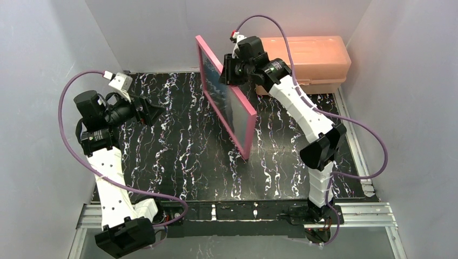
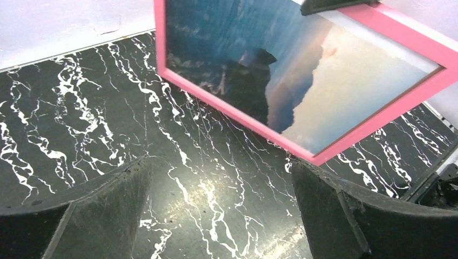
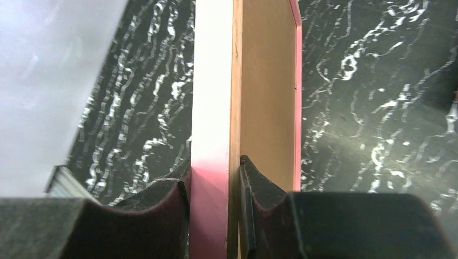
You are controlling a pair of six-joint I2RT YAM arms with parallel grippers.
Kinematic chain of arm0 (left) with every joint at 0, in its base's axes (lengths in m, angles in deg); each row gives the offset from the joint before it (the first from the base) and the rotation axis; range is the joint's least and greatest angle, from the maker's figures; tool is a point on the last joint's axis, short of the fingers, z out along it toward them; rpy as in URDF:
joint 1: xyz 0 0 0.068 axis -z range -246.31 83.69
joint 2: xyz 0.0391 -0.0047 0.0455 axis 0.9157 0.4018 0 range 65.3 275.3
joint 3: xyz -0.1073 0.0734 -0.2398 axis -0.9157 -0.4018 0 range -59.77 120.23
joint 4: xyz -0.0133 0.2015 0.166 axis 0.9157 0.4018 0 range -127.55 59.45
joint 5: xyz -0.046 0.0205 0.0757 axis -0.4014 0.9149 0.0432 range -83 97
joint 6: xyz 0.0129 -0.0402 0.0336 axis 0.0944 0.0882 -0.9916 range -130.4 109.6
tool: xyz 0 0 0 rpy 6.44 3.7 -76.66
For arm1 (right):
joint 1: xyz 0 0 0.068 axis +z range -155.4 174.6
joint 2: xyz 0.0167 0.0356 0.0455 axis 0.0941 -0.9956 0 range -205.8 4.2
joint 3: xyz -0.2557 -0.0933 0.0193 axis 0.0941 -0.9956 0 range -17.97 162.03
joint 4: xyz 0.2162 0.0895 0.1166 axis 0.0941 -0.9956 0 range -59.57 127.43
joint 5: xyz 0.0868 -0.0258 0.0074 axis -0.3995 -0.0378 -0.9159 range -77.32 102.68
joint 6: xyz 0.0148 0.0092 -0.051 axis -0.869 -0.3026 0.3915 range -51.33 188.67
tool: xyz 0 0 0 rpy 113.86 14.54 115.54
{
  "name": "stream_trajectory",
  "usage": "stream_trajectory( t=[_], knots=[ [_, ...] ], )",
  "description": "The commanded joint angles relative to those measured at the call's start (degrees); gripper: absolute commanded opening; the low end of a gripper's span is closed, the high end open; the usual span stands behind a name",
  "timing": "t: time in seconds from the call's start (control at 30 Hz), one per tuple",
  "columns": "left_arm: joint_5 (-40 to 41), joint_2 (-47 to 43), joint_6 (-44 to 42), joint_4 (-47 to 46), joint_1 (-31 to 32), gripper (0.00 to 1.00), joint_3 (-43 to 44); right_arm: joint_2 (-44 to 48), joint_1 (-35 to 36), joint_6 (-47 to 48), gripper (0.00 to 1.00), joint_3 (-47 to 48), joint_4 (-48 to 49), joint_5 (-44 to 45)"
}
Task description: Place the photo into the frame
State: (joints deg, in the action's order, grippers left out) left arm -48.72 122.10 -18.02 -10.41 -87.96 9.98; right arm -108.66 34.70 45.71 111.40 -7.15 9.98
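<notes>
While the left gripper [image 1: 154,109] hangs over the left side of the black marbled table [image 1: 178,156] with its jaws spread wide and nothing between them, the right gripper [image 3: 215,181] is clamped on the upper edge of the pink frame [image 1: 246,132], holding it on edge and tilted near the table's middle. The photo [image 2: 302,86] of blue sky and pale mountain sits inside the frame behind the pane, facing the left arm. A peach box [image 1: 308,59] lies at the far right.
</notes>
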Motion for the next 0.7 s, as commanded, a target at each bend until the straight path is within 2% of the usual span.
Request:
stream_trajectory(
  t=[0.0, 0.2, 0.3, 0.4, 0.53, 0.67],
  knots=[
    [-3.8, -2.1, 1.3, -0.1, -0.3, 0.98, -1.1, -2.6, -2.2, -11.1, 0.01, 2.1, 6.0, -12.7],
    [-4.9, -1.8, 2.7, -1.3, -0.3, 0.99, -1.6, -3.3, -7.0, -11.2, 0.01, -0.1, 5.7, -15.7],
    [-4.3, -1.5, 2.1, -1.2, -0.3, 0.99, -2.0, -0.3, -7.0, -11.0, 0.01, -6.2, 7.6, -15.3],
    [-3.0, -0.4, 0.0, 0.1, -0.3, 0.99, -2.1, 5.8, -7.0, -11.6, 0.01, -17.6, 13.1, -13.9],
    [-0.4, 3.8, -4.8, 6.2, -0.3, 0.98, -0.3, 16.7, -7.3, -15.7, 0.03, -39.5, 28.7, -11.6],
    [2.2, 7.0, -11.6, 11.6, -0.3, 0.99, 0.3, 23.9, -7.4, -19.1, 0.03, -54.3, 39.3, -11.9]
  ],
)
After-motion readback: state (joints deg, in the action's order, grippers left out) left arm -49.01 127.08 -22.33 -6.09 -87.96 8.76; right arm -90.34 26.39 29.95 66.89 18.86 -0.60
